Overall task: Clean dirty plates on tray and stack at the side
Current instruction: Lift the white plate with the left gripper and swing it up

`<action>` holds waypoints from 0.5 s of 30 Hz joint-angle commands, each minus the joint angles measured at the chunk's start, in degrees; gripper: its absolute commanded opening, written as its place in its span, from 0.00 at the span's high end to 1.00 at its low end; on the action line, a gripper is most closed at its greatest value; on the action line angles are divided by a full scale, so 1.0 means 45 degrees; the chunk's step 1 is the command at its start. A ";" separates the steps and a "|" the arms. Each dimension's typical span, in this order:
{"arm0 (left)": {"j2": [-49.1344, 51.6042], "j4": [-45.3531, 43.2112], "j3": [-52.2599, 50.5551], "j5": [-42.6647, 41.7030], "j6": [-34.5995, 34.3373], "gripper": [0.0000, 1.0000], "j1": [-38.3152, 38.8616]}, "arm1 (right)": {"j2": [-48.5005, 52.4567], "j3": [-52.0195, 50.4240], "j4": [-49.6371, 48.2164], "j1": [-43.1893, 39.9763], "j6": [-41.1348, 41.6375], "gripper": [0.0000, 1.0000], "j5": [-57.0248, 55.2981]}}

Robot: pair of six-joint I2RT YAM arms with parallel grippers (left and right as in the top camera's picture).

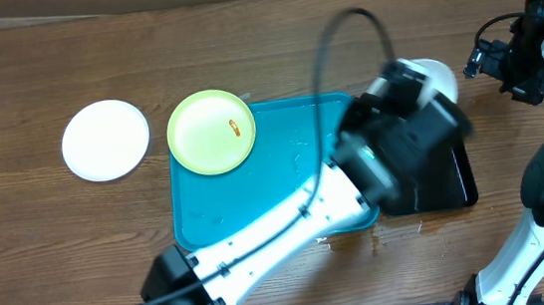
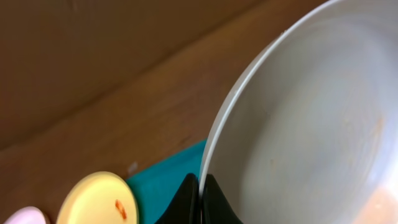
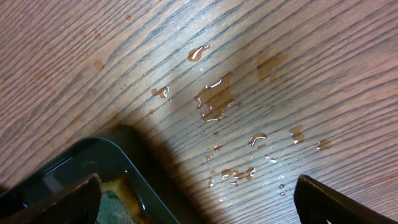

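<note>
My left gripper is shut on the rim of a white plate and holds it tilted on edge above the black tray; in the overhead view only the plate's top shows behind the left arm. A pale yellow-green plate with an orange smear lies at the far left corner of the turquoise tray, and it also shows in the left wrist view. Another white plate lies on the table left of the tray. My right gripper is open and empty over the table.
A glossy black tray stands right of the turquoise tray; its corner with a sponge shows in the right wrist view. Water drops lie on the wood beside it. The right arm is at the far right.
</note>
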State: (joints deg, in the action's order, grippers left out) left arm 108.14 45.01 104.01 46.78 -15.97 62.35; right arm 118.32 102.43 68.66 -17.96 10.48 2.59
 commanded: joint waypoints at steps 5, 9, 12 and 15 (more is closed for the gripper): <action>0.1141 -0.2346 0.0321 0.4410 0.4367 0.96 0.1355 | -0.0359 0.0160 -0.0015 -0.0015 0.0049 0.00 0.0005; 0.1603 -0.3565 0.0321 0.5678 0.5571 0.96 0.1438 | -0.0359 0.0160 -0.0015 -0.0015 0.0049 0.00 0.0005; 0.1685 -0.4420 0.0325 0.6033 0.6057 0.96 0.1438 | -0.0359 0.0160 -0.0015 -0.0015 0.0049 0.00 0.0005; 0.1685 -0.5003 0.0330 0.6037 0.6363 0.96 0.1438 | -0.0359 0.0160 -0.0015 -0.0015 0.0049 0.00 0.0005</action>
State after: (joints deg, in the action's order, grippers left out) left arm 115.66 24.53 104.29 69.65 8.73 68.93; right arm 118.32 102.43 68.64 -17.98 10.48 2.61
